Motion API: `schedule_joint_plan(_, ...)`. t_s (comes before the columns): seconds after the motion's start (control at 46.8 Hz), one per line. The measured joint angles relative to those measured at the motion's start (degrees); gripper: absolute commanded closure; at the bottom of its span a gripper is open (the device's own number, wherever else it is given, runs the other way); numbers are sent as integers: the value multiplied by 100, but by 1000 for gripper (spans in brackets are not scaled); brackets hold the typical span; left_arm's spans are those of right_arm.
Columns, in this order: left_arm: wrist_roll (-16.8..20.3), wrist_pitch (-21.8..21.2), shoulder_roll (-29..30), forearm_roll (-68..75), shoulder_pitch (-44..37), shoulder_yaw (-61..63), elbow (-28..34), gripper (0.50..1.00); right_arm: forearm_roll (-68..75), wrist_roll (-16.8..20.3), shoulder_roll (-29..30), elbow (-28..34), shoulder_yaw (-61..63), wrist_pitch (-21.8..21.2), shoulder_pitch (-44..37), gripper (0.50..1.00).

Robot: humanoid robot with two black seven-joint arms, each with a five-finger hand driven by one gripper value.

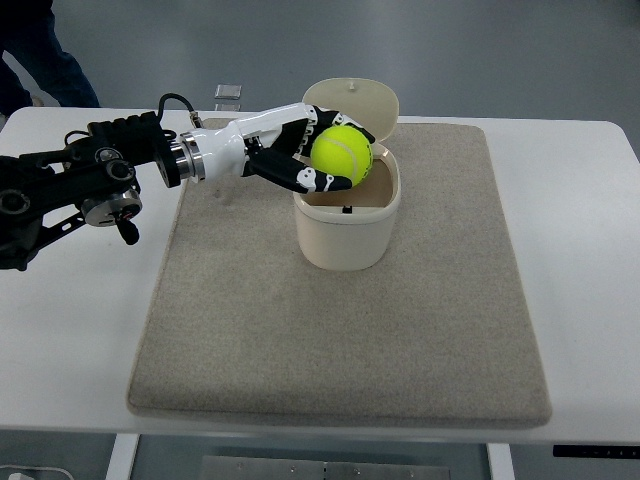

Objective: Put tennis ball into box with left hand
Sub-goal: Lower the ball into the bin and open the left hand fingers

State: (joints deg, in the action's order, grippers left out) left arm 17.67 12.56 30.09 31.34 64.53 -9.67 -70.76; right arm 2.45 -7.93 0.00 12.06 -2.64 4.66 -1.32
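Note:
A yellow-green tennis ball [342, 152] is held in my left hand [322, 150], whose black-and-white fingers [318, 181] curl around it. The ball hangs right over the open mouth of a cream box [347, 228], at rim height. The box's hinged lid [356, 103] stands tilted open behind the ball. My left arm [90, 180] reaches in from the left edge across the mat.
The box stands on a beige mat [340, 340] that covers most of a white table [70, 330]. A small clear object [228, 93] lies at the table's far edge. A person's dark clothing [40, 60] shows at the top left.

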Motion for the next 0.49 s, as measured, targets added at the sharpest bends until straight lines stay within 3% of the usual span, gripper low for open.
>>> schedule_joint_plan(0.064,0,-5,-25,0,0,0,20,956,1,0,0,0,0,0,-1,562)
schedule_joint_plan(0.385,-9,-73,-25,-5,-1,0,136,943,2,-1,0,0,0,0,-1,562)
schedule_joint_plan(0.449,-9,-83,-13,-5,-1,-5,136,902,1,-1,0,1,0,0,-2,562)
schedule_joint_plan(0.492,-9,-93,-11,-5,-1,-12,135,823,1,-2,0,0,0,0,-1,562)
